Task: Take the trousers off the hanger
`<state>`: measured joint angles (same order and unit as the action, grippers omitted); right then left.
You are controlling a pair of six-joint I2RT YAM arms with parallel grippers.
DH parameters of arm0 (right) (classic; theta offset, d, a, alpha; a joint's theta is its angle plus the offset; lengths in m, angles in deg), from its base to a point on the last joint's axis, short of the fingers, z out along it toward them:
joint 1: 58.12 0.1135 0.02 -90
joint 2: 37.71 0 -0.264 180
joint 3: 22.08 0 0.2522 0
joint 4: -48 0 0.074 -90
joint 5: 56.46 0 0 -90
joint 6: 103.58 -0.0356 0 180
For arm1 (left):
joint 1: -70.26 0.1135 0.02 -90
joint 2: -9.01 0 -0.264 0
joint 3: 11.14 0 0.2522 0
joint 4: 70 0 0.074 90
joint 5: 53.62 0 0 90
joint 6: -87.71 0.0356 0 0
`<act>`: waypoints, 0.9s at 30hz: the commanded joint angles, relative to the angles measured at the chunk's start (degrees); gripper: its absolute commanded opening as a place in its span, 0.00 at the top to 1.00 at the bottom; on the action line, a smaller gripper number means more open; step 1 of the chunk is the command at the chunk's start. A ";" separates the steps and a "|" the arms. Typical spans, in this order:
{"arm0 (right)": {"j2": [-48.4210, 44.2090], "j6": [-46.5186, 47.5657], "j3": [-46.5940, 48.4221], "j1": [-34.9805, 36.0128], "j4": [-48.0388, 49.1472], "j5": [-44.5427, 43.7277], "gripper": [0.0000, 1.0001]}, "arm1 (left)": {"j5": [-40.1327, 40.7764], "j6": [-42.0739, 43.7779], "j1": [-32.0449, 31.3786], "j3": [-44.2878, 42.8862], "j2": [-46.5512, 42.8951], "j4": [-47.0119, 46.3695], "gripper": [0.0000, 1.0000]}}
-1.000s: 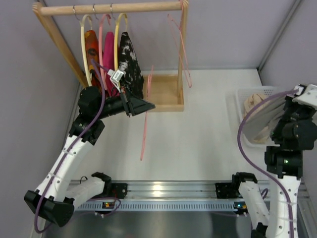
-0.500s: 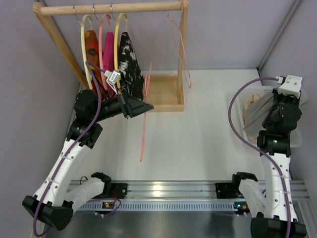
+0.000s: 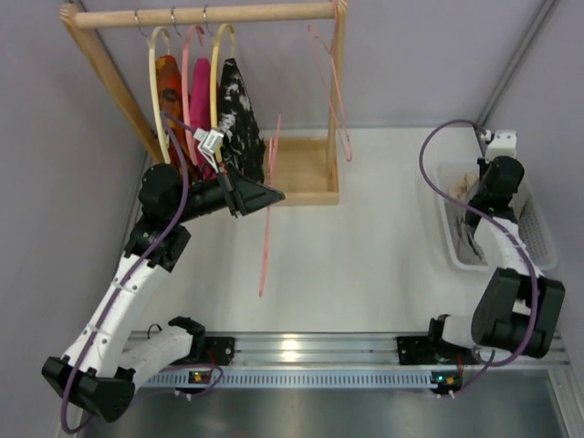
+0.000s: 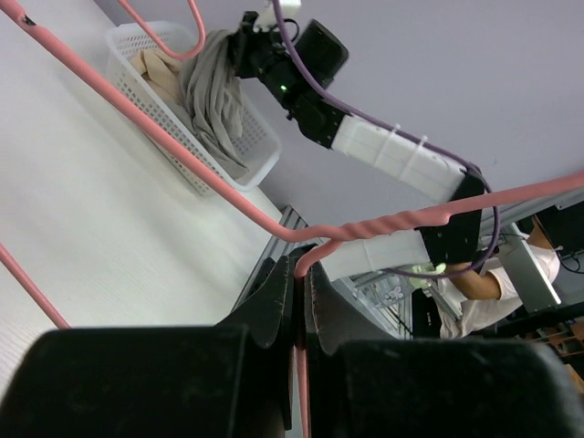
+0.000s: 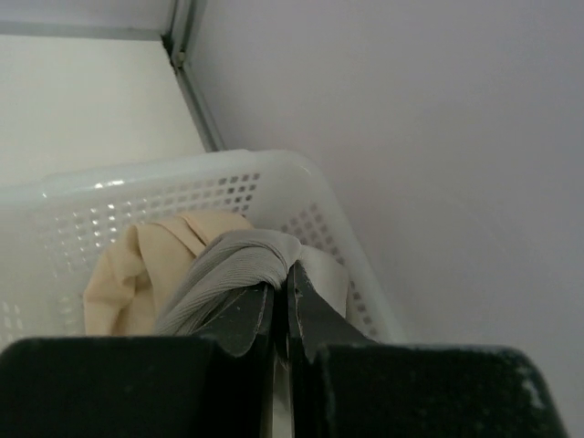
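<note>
My left gripper (image 3: 263, 196) is shut on the thin pink hanger (image 3: 265, 239), which hangs bare below it over the table. In the left wrist view the hanger (image 4: 383, 224) runs up between my shut fingers (image 4: 276, 294). My right gripper (image 3: 483, 193) is over the white basket (image 3: 540, 239) at the right and is shut on a fold of the grey trousers (image 5: 224, 263). The trousers hang down into the basket beside a beige cloth (image 5: 137, 265). They also show in the left wrist view (image 4: 214, 100), draped over the basket (image 4: 137, 50).
A wooden rack (image 3: 201, 15) stands at the back left with cream and pink looped hangers holding an orange, a magenta and a black-and-white garment (image 3: 237, 114). A second thin pink hanger (image 3: 339, 108) hangs at its right end. The rack's wooden base (image 3: 301, 173) sits behind my left gripper.
My right arm has swung left and down, carrying the grey trousers from above the basket's right side into the basket. My left arm with the hanger has barely moved.
</note>
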<state>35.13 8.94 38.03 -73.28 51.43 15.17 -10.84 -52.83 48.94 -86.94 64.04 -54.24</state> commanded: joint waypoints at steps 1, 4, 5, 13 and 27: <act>7.11 -4.06 9.27 -0.57 7.50 5.00 1.00 | 0.11 1.15 -0.48 -0.10 -0.18 -4.55 1.00; 11.34 -6.17 13.85 -0.49 6.20 7.73 1.00 | 0.11 1.41 -0.48 -0.01 -0.36 -4.55 1.00; 12.23 -6.96 16.29 -0.49 4.97 7.91 1.00 | -0.15 1.50 -0.48 -0.10 -0.27 -4.55 1.00; 15.93 -10.83 15.62 -0.57 -3.29 10.98 0.93 | -0.33 2.20 -0.48 -0.36 0.35 -4.55 1.00; 7.15 -13.38 21.14 -5.74 -24.89 28.10 0.19 | -0.06 3.43 -0.48 -2.38 -0.62 -4.55 1.00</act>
<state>48.27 -3.39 53.40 -75.79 32.70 37.16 -10.71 -50.65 48.72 -86.94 64.87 -54.79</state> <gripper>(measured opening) 0.795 0.056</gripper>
